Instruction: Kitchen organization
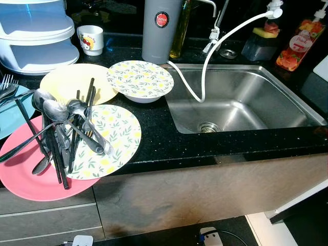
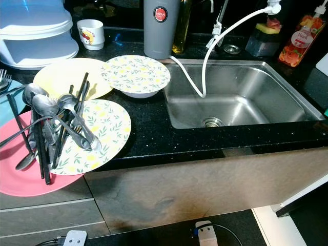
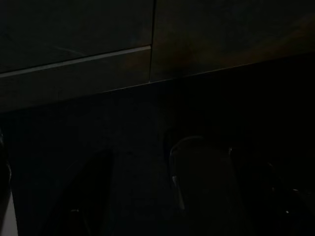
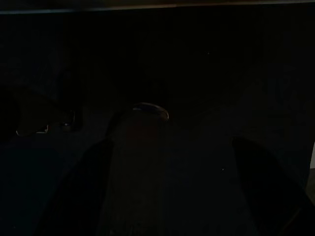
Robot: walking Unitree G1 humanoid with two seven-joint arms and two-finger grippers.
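Black speckled table (image 1: 154, 138), centre of frame, bearing dishes at left and a steel sink (image 1: 287, 120) at right.

Sink: basin holding no dishes; round drain (image 1: 207, 127) at lower left; white hose (image 1: 205, 72) drooping into it from upper right.

Pink plate (image 1: 23, 182), lower left, overhanging the table edge. Floral flat plate (image 1: 120, 136) overlapping its right side. Heap of cutlery (image 1: 64, 133) across both: spoons with bowls toward upper left, black chopsticks with long axes running roughly top to bottom of frame, slightly fanned.

Pale yellow plate (image 1: 66, 82) above the heap, upper left. Floral bowl (image 1: 140, 80) just right of it, near the sink's left rim, holding nothing.

Light blue plate (image 1: 13, 115) at far left edge, forks (image 1: 6, 82) lying on it.

Along the top: white tiered container (image 1: 36, 36) upper left; printed mug (image 1: 90, 39); grey flask (image 1: 160, 31); oil bottle (image 1: 180, 28); sponge holder (image 1: 262, 41); orange soap bottle (image 1: 300, 43) upper right.

Left hand (image 3: 147, 196): wrist view very dark, low before cabinet fronts; dim finger shapes well apart. Right hand (image 4: 172, 182): equally dark, two finger shapes spread.
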